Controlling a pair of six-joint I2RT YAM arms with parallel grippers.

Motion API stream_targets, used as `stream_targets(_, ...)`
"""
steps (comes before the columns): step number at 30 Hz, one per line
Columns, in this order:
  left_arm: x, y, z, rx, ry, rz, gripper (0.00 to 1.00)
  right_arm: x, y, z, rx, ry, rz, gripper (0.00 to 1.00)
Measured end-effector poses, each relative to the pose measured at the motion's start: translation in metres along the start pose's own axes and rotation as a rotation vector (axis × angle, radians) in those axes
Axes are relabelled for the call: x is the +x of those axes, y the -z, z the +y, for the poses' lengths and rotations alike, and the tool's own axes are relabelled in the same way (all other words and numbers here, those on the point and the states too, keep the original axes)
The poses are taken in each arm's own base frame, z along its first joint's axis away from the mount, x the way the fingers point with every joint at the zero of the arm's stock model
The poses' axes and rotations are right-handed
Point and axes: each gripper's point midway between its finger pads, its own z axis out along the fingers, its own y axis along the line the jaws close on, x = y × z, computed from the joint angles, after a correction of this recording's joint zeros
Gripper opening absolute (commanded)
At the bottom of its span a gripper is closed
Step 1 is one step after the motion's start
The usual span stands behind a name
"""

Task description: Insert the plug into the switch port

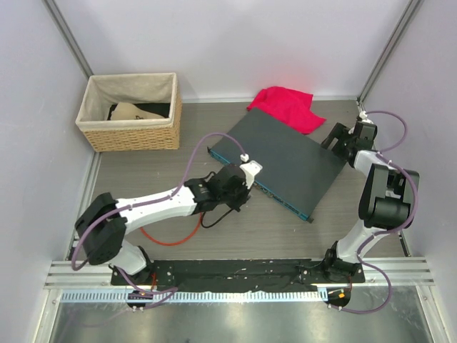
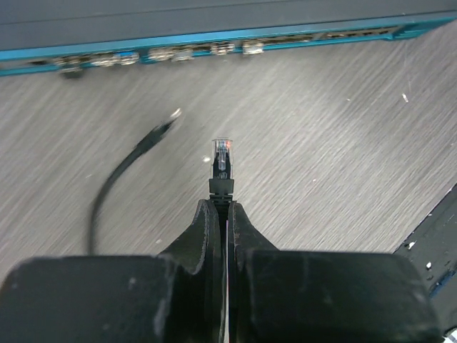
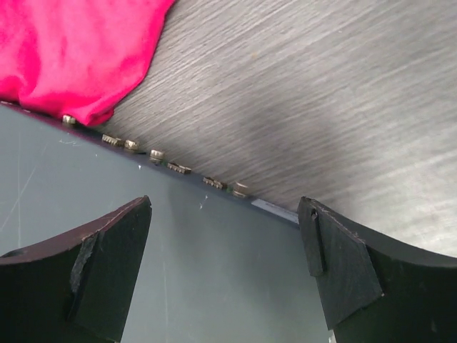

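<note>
The plug (image 2: pixel 222 153) is a clear connector on a black boot. It sticks out of my left gripper (image 2: pixel 221 204), which is shut on the boot just behind it. It points at the row of switch ports (image 2: pixel 182 53) on the teal front face of the dark-grey switch (image 1: pixel 285 157) and hangs a short way from them, above the table. In the top view my left gripper (image 1: pixel 241 187) sits just before that teal face (image 1: pixel 282 200). My right gripper (image 3: pixel 225 243) is open over the switch's top (image 3: pixel 178 286) near its back edge, holding nothing.
A woven basket (image 1: pixel 132 132) stands at the back left. A red cloth (image 1: pixel 285 106) lies against the switch's back edge. A loose black cable end (image 2: pixel 158 133) lies left of the plug. An orange cable (image 1: pixel 171 239) loops on the table under the left arm.
</note>
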Motion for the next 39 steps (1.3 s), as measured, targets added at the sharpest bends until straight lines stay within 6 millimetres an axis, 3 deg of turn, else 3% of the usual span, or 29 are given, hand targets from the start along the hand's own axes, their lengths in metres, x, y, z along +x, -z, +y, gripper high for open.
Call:
stream_targets(7, 0.008, -0.032, -0.021, 0.049, -0.016, 0.040, 0.00, 0.003, 0.000, 0.019, -0.122, 0.021, 0.041, 0.87)
stream_targets(14, 0.017, -0.044, -0.025, 0.054, -0.016, 0.060, 0.00, 0.009, 0.004, 0.031, -0.204, 0.050, 0.057, 0.86)
stream_targets(18, 0.015, -0.047, -0.028, 0.061, -0.021, 0.035, 0.00, 0.030, 0.014, 0.056, -0.266, 0.080, 0.101, 0.86)
stream_targets(23, 0.028, -0.049, -0.037, 0.071, -0.048, 0.032, 0.00, 0.059, 0.025, 0.094, -0.353, 0.135, 0.156, 0.85)
stream_targets(27, 0.035, -0.051, -0.041, 0.063, -0.062, 0.027, 0.00, 0.071, 0.032, 0.106, -0.375, 0.158, 0.176, 0.86)
stream_targets(33, 0.033, -0.052, -0.037, 0.038, -0.063, 0.007, 0.00, 0.062, 0.032, 0.091, -0.282, 0.162, 0.204, 0.89)
stream_targets(39, 0.031, -0.047, -0.035, 0.030, -0.061, -0.013, 0.00, 0.008, 0.009, 0.050, -0.139, 0.133, 0.160, 0.89)
